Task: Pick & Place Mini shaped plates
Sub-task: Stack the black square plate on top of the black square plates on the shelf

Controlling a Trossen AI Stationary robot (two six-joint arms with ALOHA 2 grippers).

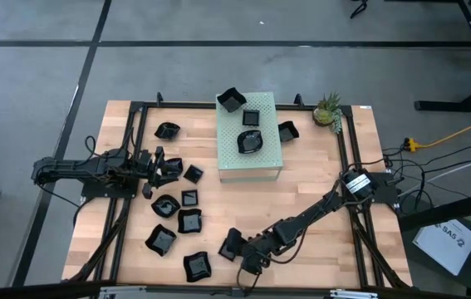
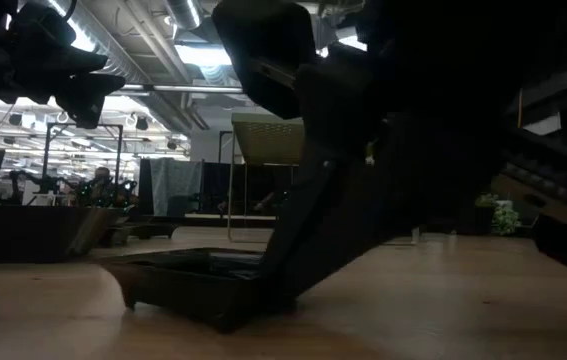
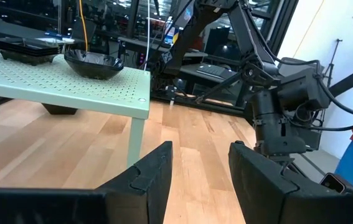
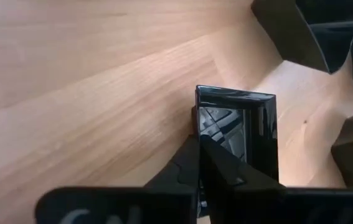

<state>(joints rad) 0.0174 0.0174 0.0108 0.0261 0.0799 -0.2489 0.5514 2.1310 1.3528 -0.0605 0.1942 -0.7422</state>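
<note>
It looked like a robotics lab or workshop: a wooden counter (image 1: 301, 199) stood on taped grey concrete floor (image 1: 36, 75), exposed ceiling ducts (image 2: 153, 60) and strip lights overhead, with cluttered workstations (image 2: 53, 185) beyond.

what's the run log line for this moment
right gripper: shut on rim of square plate, near front edge of table | left gripper: open, empty, waiting left of green box | phase: grasp
</note>
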